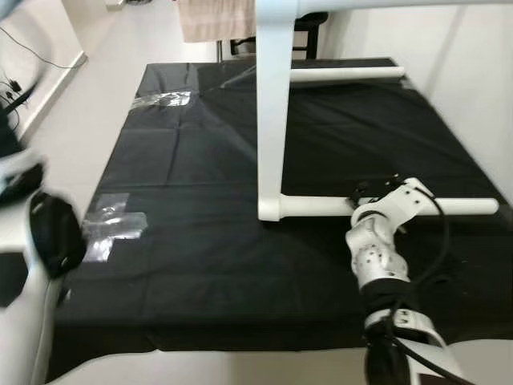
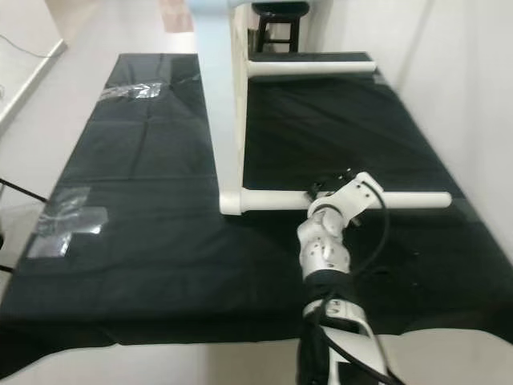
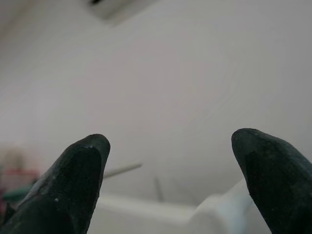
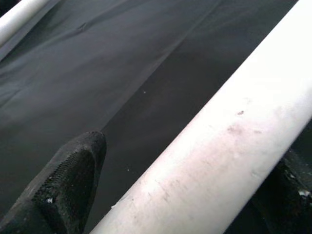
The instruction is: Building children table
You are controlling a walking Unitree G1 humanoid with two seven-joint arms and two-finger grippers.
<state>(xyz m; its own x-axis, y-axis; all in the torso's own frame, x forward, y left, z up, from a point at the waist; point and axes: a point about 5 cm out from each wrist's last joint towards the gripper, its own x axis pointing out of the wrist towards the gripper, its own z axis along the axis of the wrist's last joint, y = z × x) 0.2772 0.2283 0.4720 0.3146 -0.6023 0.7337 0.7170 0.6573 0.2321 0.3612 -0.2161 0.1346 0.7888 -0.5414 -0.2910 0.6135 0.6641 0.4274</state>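
Observation:
A white children's table frame [image 1: 272, 104] lies on its side on a black cloth [image 1: 176, 176]. One round white leg [image 1: 321, 207] rests on the cloth near me, and a second leg [image 1: 345, 74] lies farther back. My right gripper [image 1: 373, 192] is at the near leg, about halfway along it. In the right wrist view the leg [image 4: 209, 161] runs between the two black fingers [image 4: 73, 185], which stand open on either side with a gap. My left arm [image 1: 32, 241] is raised at the left edge. Its gripper [image 3: 170, 146] is open, empty and faces a pale wall.
Clear tape patches [image 1: 112, 224] are stuck on the black cloth. White walls run close along the right side. A dark stool [image 2: 276, 16] and a beige cloth [image 1: 215, 18] are at the back. Cables [image 1: 16, 80] lie at the far left.

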